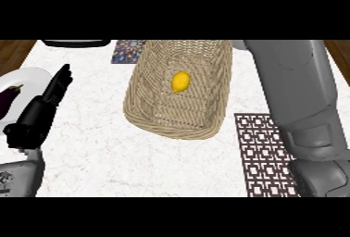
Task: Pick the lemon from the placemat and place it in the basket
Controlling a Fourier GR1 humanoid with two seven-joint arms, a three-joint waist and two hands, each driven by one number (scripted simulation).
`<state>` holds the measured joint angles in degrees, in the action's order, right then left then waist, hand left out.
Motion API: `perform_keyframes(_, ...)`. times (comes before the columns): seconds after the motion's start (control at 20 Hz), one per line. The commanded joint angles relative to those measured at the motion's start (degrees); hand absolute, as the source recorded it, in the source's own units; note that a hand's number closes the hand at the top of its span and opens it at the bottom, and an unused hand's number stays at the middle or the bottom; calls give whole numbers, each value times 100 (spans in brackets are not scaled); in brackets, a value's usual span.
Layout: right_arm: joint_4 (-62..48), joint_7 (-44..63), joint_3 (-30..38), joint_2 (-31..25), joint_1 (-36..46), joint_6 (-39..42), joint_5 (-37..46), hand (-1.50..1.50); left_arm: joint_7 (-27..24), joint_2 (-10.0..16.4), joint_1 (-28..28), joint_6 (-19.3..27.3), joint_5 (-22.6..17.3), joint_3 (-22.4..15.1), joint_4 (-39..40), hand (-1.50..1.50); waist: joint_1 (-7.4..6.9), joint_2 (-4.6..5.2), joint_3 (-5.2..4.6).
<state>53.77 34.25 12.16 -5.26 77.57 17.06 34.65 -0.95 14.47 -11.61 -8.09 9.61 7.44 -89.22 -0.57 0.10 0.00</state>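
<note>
At your far left, a white plate (31,76) sits on the pale worktop (109,157) with a dark purple eggplant (9,99) on it, cut off by the picture's edge. Just right of the plate you see the left robot hand (34,122), black, rising from its grey left forearm (19,178). Its fingers (60,85) are straight, point away from you and hold nothing. Along the far edge lies a dark rounded object (75,43), only partly visible. Next to it is a small flowery mat (126,50), just beside the basket's far left corner. Toward the middle, the woven basket (171,125) lies lengthwise on the worktop. The yellow lemon (180,82) rests inside it on the basket's floor, nearer the far end. To the right of the basket lies the brown lattice placemat (263,152). Over its right side the grey right forearm (301,102) crosses the view from bottom to top. The right robot hand is beyond the top edge, so you cannot tell how its fingers stand.
</note>
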Motion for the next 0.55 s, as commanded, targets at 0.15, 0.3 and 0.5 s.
perform_keyframes(0.15, 146, 45, 884, -138, -161, -1665, -133, -150, 314, -211, -227, 163, 98, -152, -84, 0, 39, 4, 4)
perform_keyframes(0.3, -114, -198, 1216, -685, -242, -1852, -187, -150, 182, -124, -169, 129, 115, -110, -151, 0, -12, 24, 2)
perform_keyframes(0.5, 253, -412, 1539, -1134, -686, -1813, -494, -150, -89, -94, 62, 127, 89, 10, 20, 0, 58, 0, 1)
